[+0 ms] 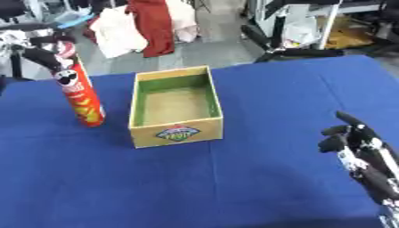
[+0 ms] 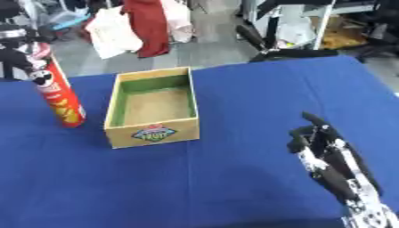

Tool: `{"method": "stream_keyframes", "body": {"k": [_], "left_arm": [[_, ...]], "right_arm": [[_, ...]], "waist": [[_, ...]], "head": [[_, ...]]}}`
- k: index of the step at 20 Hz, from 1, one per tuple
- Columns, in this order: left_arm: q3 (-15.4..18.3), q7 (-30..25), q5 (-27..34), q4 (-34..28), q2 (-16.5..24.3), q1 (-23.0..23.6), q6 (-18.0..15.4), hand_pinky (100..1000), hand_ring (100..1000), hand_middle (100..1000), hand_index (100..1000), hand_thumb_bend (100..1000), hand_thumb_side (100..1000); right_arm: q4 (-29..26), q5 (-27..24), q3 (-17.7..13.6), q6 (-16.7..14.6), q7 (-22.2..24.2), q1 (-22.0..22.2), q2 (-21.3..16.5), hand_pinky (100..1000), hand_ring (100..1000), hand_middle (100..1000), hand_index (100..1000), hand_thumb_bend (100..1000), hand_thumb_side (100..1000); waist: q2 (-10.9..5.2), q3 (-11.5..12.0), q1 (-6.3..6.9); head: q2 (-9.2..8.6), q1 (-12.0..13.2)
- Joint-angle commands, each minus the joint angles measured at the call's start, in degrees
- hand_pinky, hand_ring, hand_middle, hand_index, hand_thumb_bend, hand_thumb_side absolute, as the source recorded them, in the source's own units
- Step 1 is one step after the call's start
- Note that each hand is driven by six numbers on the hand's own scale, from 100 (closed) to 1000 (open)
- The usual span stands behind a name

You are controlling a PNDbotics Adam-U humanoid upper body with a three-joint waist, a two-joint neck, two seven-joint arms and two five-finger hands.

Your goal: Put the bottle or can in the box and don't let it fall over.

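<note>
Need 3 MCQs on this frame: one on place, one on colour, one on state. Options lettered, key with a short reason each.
1. The red can stands where?
A. inside the box
B. on the cloth, left of the box
C. right of the box

2. The inner walls of the box are:
A. green
B. red
C. white

3. The can is:
A. lying flat
B. upright, left hand at its top
C. held by the right hand

Key: B, it stands on the blue cloth beside the box's left wall; A, green lining shows; B, it is upright, while the right hand idles at lower right.
</note>
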Motion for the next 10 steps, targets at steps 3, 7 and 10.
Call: {"method": "stream_keyframes", "body": {"k": [3, 7, 10], "left_arm": [[0.98, 0.38, 4.59, -2.99, 3.68, -2.28, -0.2, 224, 419, 537, 877, 100, 268], [0.97, 0.31, 8.24, -4.84, 3.75, -3.21, -0.61, 212, 403, 525, 870, 100, 287], [0.41, -0.2, 10.98, -6.44, 2.9, -4.17, -1.19, 209, 398, 522, 868, 100, 299]], "right_arm": [[-1.16, 0.22, -0.4, -0.05, -0.31, -0.58, -0.41, 599, 601, 635, 927, 216, 448], [-1.15, 0.33, -0.45, -0.01, -0.4, -0.52, -0.39, 599, 601, 635, 927, 218, 448], [-1.12, 0.37, -0.39, 0.02, -0.42, -0.46, -0.41, 599, 601, 634, 927, 219, 448]], "waist": [[-0.59, 0.04, 0.02], [-0.8, 0.02, 0.03], [-0.93, 0.0, 0.05]], "head": [[-0.1, -0.26], [-0.14, -0.3], [-0.14, -0.14]]}}
